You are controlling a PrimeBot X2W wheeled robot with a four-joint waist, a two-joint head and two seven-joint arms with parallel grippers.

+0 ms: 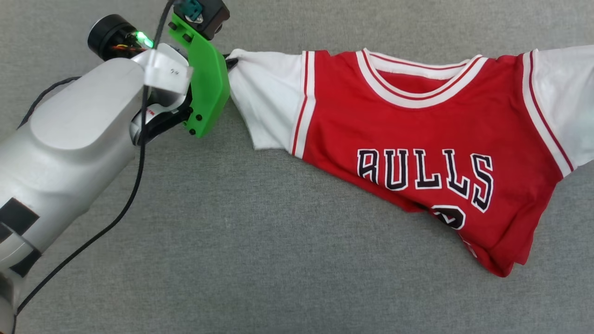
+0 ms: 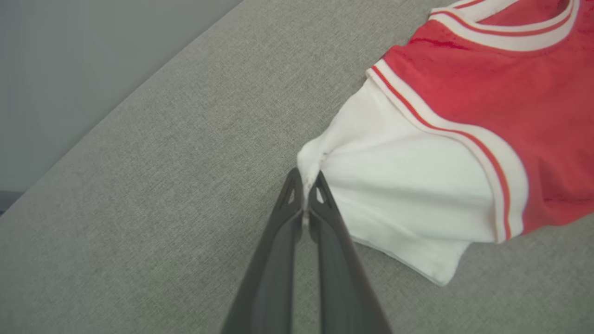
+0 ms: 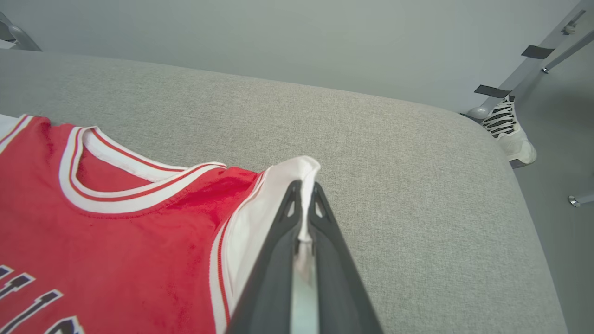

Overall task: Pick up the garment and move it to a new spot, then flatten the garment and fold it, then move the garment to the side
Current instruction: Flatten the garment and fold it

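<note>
Here, a red jersey-style T-shirt of soft knit, with white short sleeves, is stretched front-up across the grey, coarse-woven fabric bench. It spans the head view from 10 o'clock to 3 o'clock, and its crumpled hem trails toward 4 o'clock. Ribbed red-and-white striped trim rings the rounded neck and both armholes. Black block letters outlined in white read "BULLS", and the number below them is partly folded under.

The long, dark, tapering left fingers are pressed together, pinching the bunched tip of one white sleeve. This is at 10 o'clock in the head view, just past a bright green plastic bracket on the smooth silver forearm. The right fingers are likewise clamped on the puckered edge of the other sleeve.

In the right wrist view a black-and-white striped shoe stands on the floor at 2 o'clock, beyond the bench's rounded corner.
</note>
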